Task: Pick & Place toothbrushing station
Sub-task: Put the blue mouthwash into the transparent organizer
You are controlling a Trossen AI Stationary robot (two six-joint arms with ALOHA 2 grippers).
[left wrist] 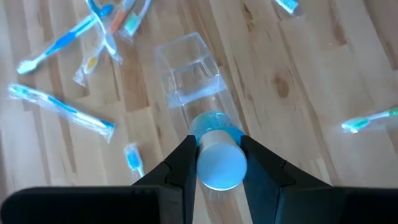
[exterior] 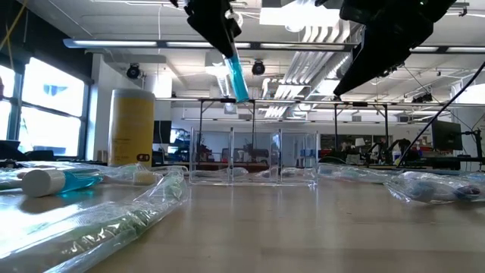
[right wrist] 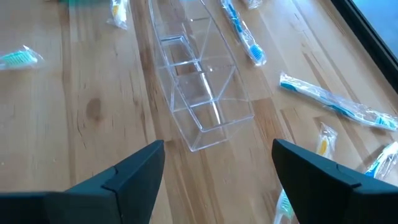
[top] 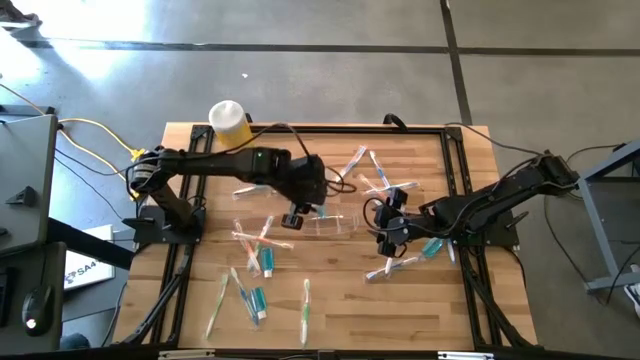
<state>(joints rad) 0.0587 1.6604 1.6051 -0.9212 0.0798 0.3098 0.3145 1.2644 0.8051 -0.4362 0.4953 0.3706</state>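
Note:
The clear plastic container (top: 332,223) stands on its base at the table's middle, also in the low view (exterior: 254,155) and ahead of both wrist cameras (left wrist: 189,71) (right wrist: 199,87). My left gripper (top: 297,216) (left wrist: 217,142) hovers over the container's left end, shut on a short tube (exterior: 236,74) with a teal body and a white end. My right gripper (top: 388,228) (right wrist: 217,149) waits open at the container's right end, touching nothing. Wrapped toothbrushes (top: 255,245) (top: 375,180) and more tubes (top: 258,298) lie flat on the wood. My left gripper pinches the tube at its white end (left wrist: 219,165) between its two fingers, one on either side. The fingers slant down from the table's left. The teal body (left wrist: 214,124) points down and away below them, tilted and lifted clear above the container.
A yellow bottle with a white cap (top: 230,122) (exterior: 132,125) stands at the far left corner. Bagged brushes and a tube (exterior: 53,182) lie close to the low camera. Toothbrushes (right wrist: 336,102) lie beside my right gripper. Black rails frame the table's edges (top: 455,180).

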